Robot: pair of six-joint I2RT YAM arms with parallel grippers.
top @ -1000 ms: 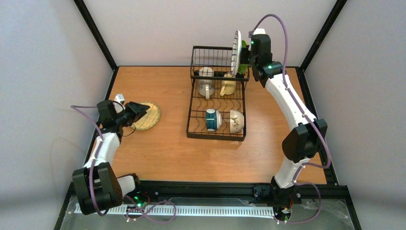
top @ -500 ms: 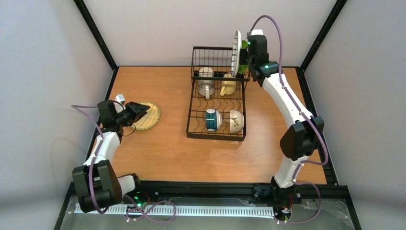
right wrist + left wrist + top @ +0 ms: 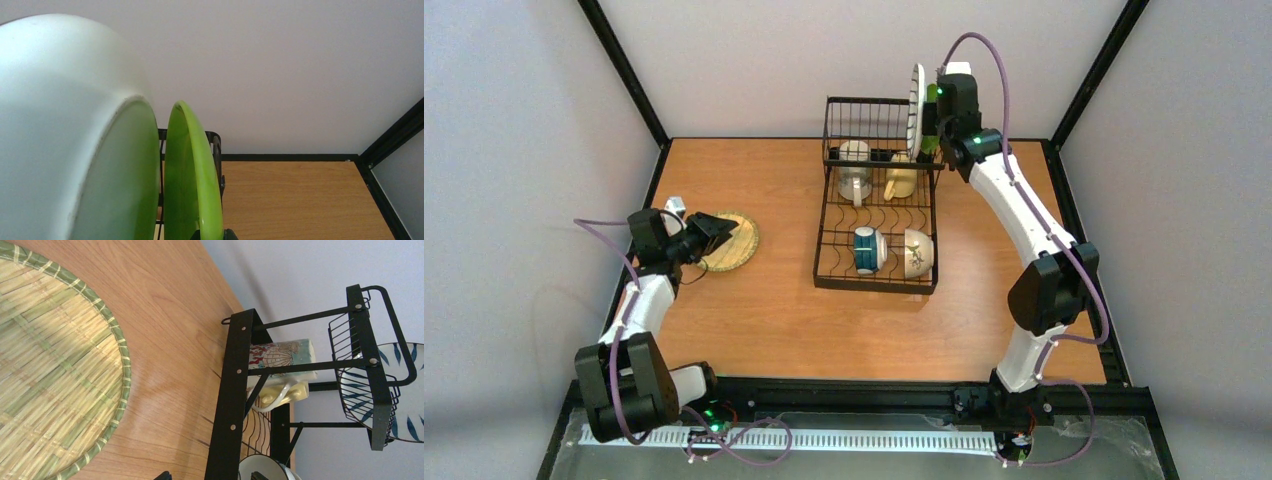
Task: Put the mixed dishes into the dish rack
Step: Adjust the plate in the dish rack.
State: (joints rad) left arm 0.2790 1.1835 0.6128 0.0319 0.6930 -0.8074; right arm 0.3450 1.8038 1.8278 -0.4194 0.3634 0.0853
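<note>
Standing on edge, the lime-green plate (image 3: 192, 190) is pinched in the right gripper (image 3: 214, 235), whose jaws already held it a second ago. The left gripper (image 3: 721, 232) gapes above the tan plate (image 3: 742, 245).

Surfaces as we see them
We read the tan plate (image 3: 55, 365) as rough woven straw, the table (image 3: 170, 330) as smooth wood grain, the dish rack (image 3: 234, 390) as matt black, probably coated metal, and the lime-green plate (image 3: 192, 190) as glossy.

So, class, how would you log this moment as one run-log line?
left gripper: open at woven tan plate | right gripper: shut on upright lime-green plate in black wire dish rack | pending: woven tan plate
</note>
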